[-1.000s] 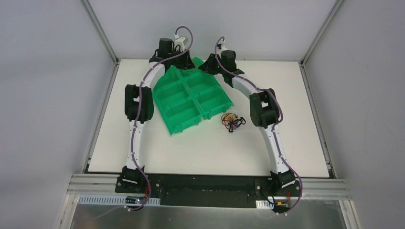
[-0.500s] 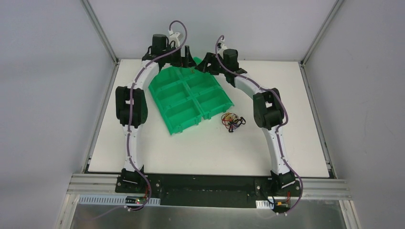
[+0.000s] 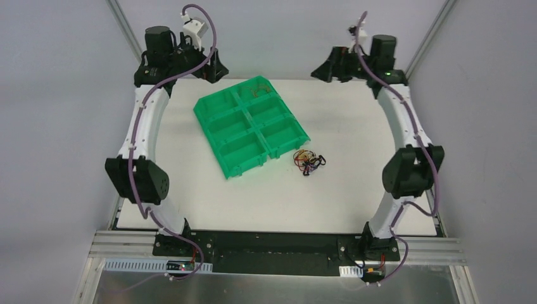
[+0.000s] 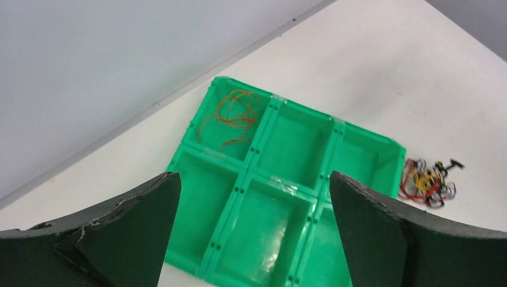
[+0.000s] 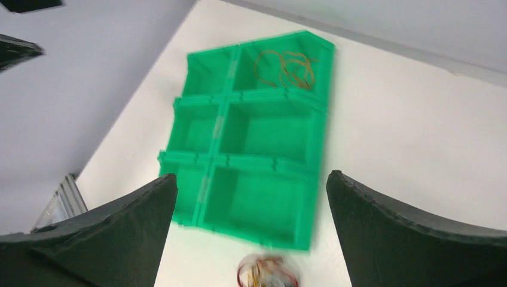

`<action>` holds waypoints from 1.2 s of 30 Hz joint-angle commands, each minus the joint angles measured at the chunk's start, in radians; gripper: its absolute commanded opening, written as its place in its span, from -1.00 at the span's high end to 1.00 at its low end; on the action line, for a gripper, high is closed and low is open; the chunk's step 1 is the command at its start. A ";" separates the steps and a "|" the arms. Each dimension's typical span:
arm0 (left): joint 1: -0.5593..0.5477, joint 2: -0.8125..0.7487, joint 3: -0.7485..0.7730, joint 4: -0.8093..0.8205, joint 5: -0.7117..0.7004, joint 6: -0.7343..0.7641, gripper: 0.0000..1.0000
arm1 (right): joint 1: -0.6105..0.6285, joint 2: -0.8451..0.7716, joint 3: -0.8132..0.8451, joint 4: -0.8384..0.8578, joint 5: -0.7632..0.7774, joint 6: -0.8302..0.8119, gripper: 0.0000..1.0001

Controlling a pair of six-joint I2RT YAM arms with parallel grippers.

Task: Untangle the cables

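Red, orange, yellow and black strands make up the knotted wire bundle (image 3: 308, 160). It lies on the white tabletop (image 3: 253, 196), roughly midway between the near and far edges and a little toward the right edge. It sits just beside the near right corner of the green six-compartment tray (image 3: 214, 142). One loose orange wire (image 3: 256, 91) sits alone in the tray compartment closest to the far edge.

The left hand (image 4: 251, 179) hangs high over the far left corner, its fingers spread wide and holding nothing. The right hand (image 5: 251, 175) hangs over the far right corner, equally wide open and empty, though its own view is blurred.

The wires look hair-thin, limp and nearly weightless, so a tug on one strand would probably drag the whole clump along. One hand would likely need to pin the clump against the tabletop. The best place to take hold seems to be an outlying loop or a dark end poking out on the side nearer the right edge. The pinch should be low and firm, since strands this fine could slip between the pads.
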State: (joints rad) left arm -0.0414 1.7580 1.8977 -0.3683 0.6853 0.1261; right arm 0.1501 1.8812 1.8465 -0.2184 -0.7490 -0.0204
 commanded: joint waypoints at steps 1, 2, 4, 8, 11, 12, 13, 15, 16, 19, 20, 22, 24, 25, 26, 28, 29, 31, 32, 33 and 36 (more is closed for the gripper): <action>-0.028 -0.180 -0.101 -0.169 0.041 0.211 -0.98 | -0.049 -0.142 0.082 -0.792 -0.025 -0.431 -0.99; -0.035 -0.223 -0.153 -0.182 0.080 0.222 -0.98 | -0.053 -0.175 0.035 -0.865 0.025 -0.455 -0.96; -0.068 -0.308 -0.258 -0.184 0.157 0.253 -0.98 | -0.060 -0.264 -0.114 -0.920 0.084 -0.490 -0.94; -0.256 -0.418 -0.462 -0.184 0.147 0.406 -0.93 | -0.058 -0.440 -0.411 -0.836 0.132 -0.476 -0.91; -0.431 -0.415 -0.557 -0.176 0.182 0.503 -0.70 | -0.057 -0.461 -0.513 -0.783 0.125 -0.407 -0.82; -0.470 -0.391 -0.579 -0.168 0.216 0.535 -0.61 | -0.057 -0.458 -0.531 -0.765 0.114 -0.383 -0.77; -0.502 -0.369 -0.606 -0.154 0.252 0.573 -0.49 | -0.056 -0.453 -0.551 -0.740 0.101 -0.355 -0.75; -0.564 -0.326 -0.649 -0.068 0.250 0.605 -0.34 | -0.055 -0.441 -0.588 -0.685 0.095 -0.314 -0.71; -0.591 -0.304 -0.670 -0.003 0.233 0.600 -0.28 | -0.055 -0.432 -0.604 -0.661 0.095 -0.299 -0.68; -0.646 -0.236 -0.703 0.163 0.187 0.637 -0.09 | -0.054 -0.369 -0.625 -0.596 0.100 -0.262 -0.61; -0.663 -0.206 -0.700 0.185 0.178 0.669 -0.03 | -0.054 -0.347 -0.624 -0.583 0.100 -0.248 -0.57; -0.682 -0.143 -0.680 0.206 0.152 0.708 0.03 | -0.053 -0.308 -0.625 -0.552 0.100 -0.218 -0.49; -0.693 -0.081 -0.648 0.225 0.125 0.711 0.07 | -0.050 -0.281 -0.628 -0.522 0.108 -0.193 -0.46; -0.698 -0.049 -0.634 0.232 0.109 0.717 0.13 | -0.047 -0.267 -0.629 -0.518 0.119 -0.189 -0.45; -0.706 -0.010 -0.616 0.235 0.093 0.729 0.20 | -0.043 -0.254 -0.629 -0.516 0.126 -0.188 -0.40; -0.718 0.046 -0.582 0.239 0.067 0.754 0.33 | -0.036 -0.224 -0.630 -0.510 0.134 -0.185 -0.34; -0.726 0.074 -0.563 0.239 0.051 0.760 0.36 | -0.033 -0.211 -0.632 -0.503 0.139 -0.181 -0.32; -0.735 0.120 -0.526 0.241 0.023 0.764 0.37 | -0.024 -0.184 -0.632 -0.486 0.150 -0.176 -0.31; -0.736 0.141 -0.512 0.242 0.011 0.761 0.37 | -0.020 -0.175 -0.634 -0.474 0.159 -0.175 -0.31; -0.738 0.159 -0.500 0.244 -0.005 0.761 0.36 | -0.015 -0.166 -0.637 -0.461 0.168 -0.174 -0.30; -0.741 0.194 -0.486 0.255 -0.042 0.765 0.34 | -0.002 -0.131 -0.638 -0.434 0.199 -0.162 -0.29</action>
State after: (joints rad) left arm -0.7677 1.9266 1.3571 -0.1505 0.6941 0.8471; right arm 0.1295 1.7184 1.2121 -0.7040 -0.5953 -0.2123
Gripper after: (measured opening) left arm 0.322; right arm 0.651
